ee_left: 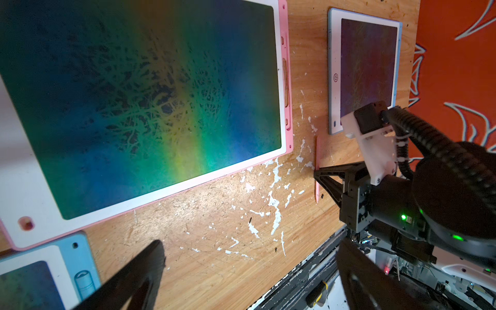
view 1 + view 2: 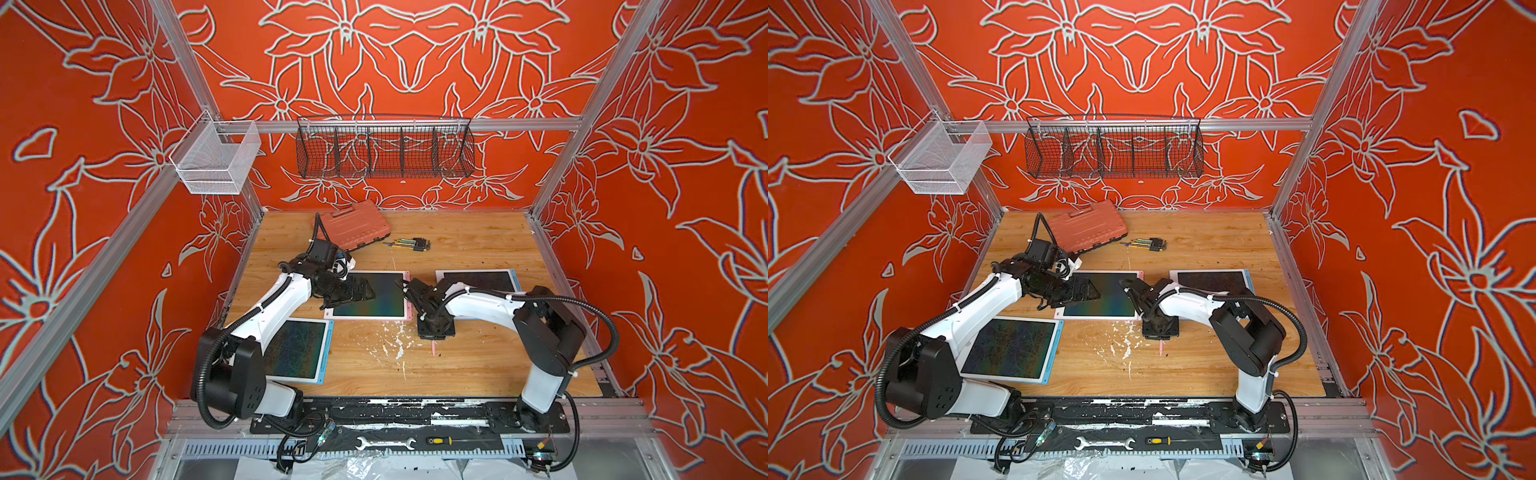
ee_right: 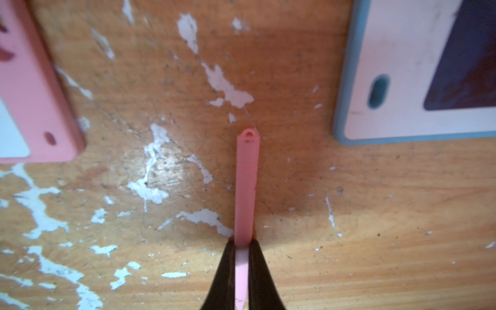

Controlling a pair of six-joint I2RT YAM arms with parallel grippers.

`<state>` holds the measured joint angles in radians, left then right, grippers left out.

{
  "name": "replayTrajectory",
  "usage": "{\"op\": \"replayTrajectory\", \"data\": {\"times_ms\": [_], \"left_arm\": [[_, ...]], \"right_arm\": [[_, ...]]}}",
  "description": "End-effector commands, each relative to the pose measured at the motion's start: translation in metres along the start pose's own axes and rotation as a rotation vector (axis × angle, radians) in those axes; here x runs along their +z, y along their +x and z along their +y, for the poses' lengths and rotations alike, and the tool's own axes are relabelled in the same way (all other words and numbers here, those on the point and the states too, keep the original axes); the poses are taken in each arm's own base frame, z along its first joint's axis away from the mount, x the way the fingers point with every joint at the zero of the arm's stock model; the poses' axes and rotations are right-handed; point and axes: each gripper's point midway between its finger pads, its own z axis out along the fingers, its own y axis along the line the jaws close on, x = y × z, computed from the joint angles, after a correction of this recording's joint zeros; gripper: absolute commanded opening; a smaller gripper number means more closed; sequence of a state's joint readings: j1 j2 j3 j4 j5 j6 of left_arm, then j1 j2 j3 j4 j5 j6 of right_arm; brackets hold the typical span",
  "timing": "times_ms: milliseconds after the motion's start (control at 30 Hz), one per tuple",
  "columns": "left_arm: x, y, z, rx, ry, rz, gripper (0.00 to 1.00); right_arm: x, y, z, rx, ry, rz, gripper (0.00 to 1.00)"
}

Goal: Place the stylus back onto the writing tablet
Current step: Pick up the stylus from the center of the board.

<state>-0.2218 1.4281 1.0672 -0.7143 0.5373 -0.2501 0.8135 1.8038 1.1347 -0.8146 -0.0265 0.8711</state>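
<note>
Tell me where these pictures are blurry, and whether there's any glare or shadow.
Right wrist view: the pink stylus is sharp, the right fingers gripping it are soft, a shadow dims the table around it. Left wrist view: the left fingers are dark blurs; the pink tablet shows a rainbow sheen. Both top views: colour fringing on the wall pattern toward the edges.
</note>
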Motion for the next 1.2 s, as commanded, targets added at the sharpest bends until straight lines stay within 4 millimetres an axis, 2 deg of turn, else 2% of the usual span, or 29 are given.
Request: {"op": "replayTrajectory", "data": {"times_ms": [0,1167], "left_arm": [[-0.002,0.002,-0.004,0.020,0.012,-0.008,0.98],[-0.001,0.003,-0.002,0.020,0.007,-0.012,0.97]], "right_arm": [[0.011,0.001,0.007,0.013,-0.021,-0.006,0.11],[-0.001,0.000,-0.003,0.036,-0.004,-0.054,0.13]]}}
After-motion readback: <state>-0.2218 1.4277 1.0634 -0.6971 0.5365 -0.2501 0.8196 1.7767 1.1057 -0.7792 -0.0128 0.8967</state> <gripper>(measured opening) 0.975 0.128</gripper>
